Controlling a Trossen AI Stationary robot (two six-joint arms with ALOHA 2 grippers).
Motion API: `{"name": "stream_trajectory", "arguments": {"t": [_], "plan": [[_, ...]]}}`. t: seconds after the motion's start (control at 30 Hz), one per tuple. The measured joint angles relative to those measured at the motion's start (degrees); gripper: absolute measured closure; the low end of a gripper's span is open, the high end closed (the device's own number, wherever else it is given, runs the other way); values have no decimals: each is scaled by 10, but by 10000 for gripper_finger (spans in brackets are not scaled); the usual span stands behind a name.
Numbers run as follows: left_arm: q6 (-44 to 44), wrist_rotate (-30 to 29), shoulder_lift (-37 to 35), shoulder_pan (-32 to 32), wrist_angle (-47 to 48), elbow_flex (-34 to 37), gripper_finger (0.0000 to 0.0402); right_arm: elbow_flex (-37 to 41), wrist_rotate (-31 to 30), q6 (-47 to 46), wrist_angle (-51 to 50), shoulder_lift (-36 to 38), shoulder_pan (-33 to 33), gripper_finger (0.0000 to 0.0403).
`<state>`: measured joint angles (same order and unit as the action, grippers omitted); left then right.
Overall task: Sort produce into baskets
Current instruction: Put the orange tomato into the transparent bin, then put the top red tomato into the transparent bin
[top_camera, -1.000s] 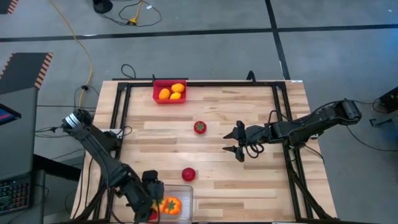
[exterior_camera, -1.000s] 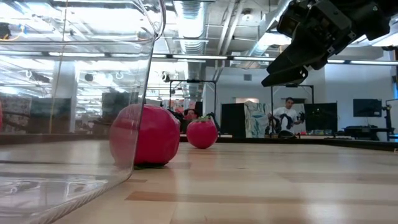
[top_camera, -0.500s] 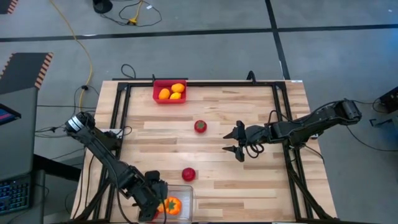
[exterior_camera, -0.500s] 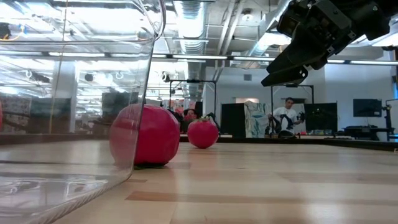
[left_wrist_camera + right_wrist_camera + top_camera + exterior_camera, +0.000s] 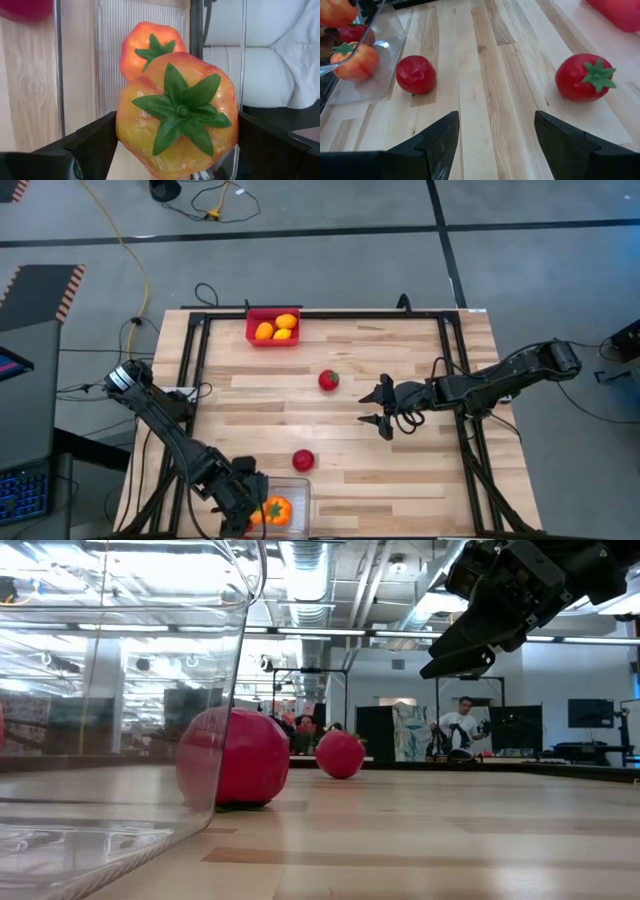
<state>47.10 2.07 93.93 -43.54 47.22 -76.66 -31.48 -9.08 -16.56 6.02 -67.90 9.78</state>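
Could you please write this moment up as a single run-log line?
left hand: shut on stemmed orange fruit, over clear bin | right hand: open, mid-table | loose: two red fruits

I work in what looks like a robotics lab or open workshop hall. My pale butcher-block wooden surface (image 5: 400,470) stands on a grey concrete floor (image 5: 330,260) crossed by a loose yellow cable (image 5: 130,255). Beyond it run bare ceiling ducts (image 5: 320,570), strip lights, dark screens (image 5: 590,712), and a distant, blurred seated person (image 5: 462,728).
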Motion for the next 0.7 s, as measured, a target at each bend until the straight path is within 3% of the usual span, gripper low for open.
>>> {"name": "stream_trajectory", "arguments": {"t": [0.33,0.53,0.7], "plan": [[-4,-9,0,0,0,0,44,0,0,0,0,0,0,117],[-5,-9,0,0,0,0,6,0,0,0,0,0,0,117],[-20,17,0,8,-1,-2,16,0,0,0,0,0,0,117]]}}
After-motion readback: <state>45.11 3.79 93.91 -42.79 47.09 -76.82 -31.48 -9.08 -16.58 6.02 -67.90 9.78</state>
